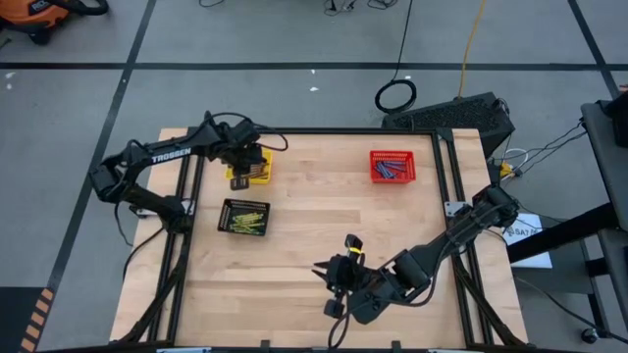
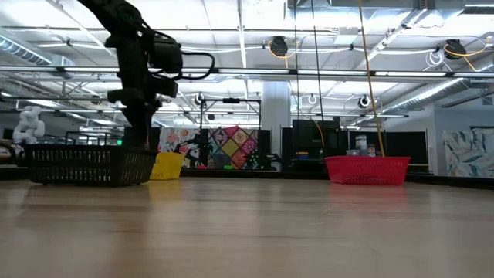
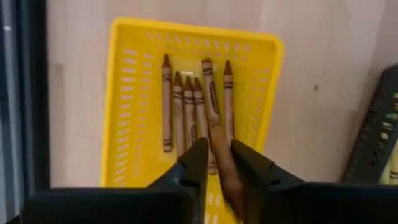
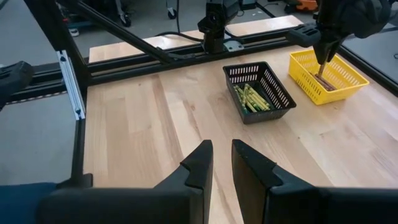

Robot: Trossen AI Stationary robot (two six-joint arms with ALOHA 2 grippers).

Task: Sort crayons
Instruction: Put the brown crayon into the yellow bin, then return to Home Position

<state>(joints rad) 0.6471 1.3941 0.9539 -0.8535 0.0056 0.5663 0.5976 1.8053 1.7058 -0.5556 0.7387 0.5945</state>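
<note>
Grey floor (image 1: 294, 93) crossed by dark tape lines; ceiling strip lights (image 2: 239, 35) glow above a colourful patchwork hanging (image 2: 231, 147).

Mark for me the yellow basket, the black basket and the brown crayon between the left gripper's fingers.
yellow basket (image 3: 124, 112), left wrist view, on its side wall.
black basket (image 4: 277, 87), right wrist view, on its mesh side wall.
brown crayon (image 3: 224, 158), left wrist view, on its middle, between the fingers.

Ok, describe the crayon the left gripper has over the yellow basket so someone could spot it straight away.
Find the yellow basket near the table's far left edge, under the left gripper. A row of brown crayons lies flat inside. The brown crayon you want is the only one between the gripper's fingers, lying over the others' ends.
</note>
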